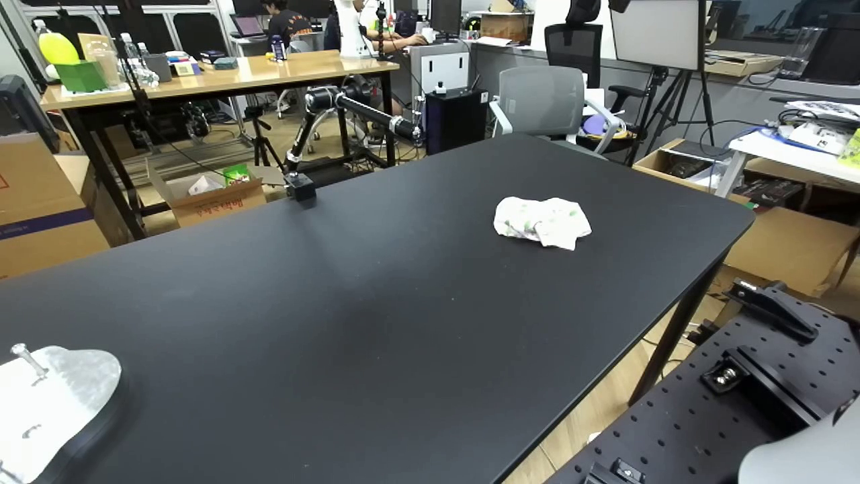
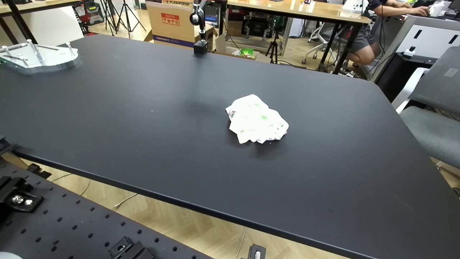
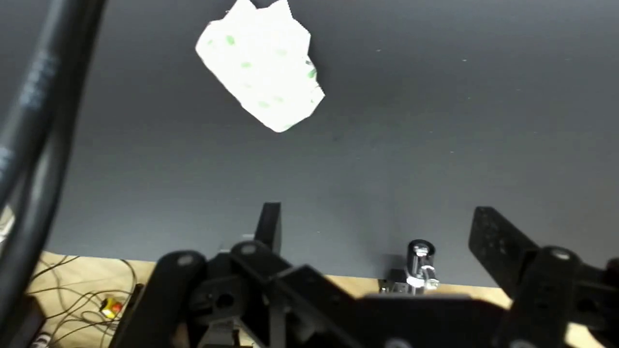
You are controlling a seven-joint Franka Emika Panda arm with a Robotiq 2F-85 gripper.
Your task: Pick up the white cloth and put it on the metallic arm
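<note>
The white cloth (image 1: 543,220) has green spots and lies crumpled on the black table. It also shows in an exterior view (image 2: 258,120) and at the upper left of the wrist view (image 3: 266,63). The metallic arm (image 1: 371,113) is a black jointed arm with shiny joints, on a block at the table's edge. Its lower post shows in an exterior view (image 2: 202,34), and its top is cut off there. In the wrist view the arm (image 3: 420,258) is seen from above, between my fingers. My gripper (image 3: 376,217) is open and empty, above the table and apart from the cloth. Neither exterior view shows it.
A white board with metal pegs (image 1: 87,376) lies on the table (image 1: 376,296), also in an exterior view (image 2: 54,59). A black perforated base plate (image 1: 662,417) stands beside the table. A grey chair (image 1: 543,101) is at the table's end. Cardboard boxes (image 1: 222,205) stand beyond the table's edge.
</note>
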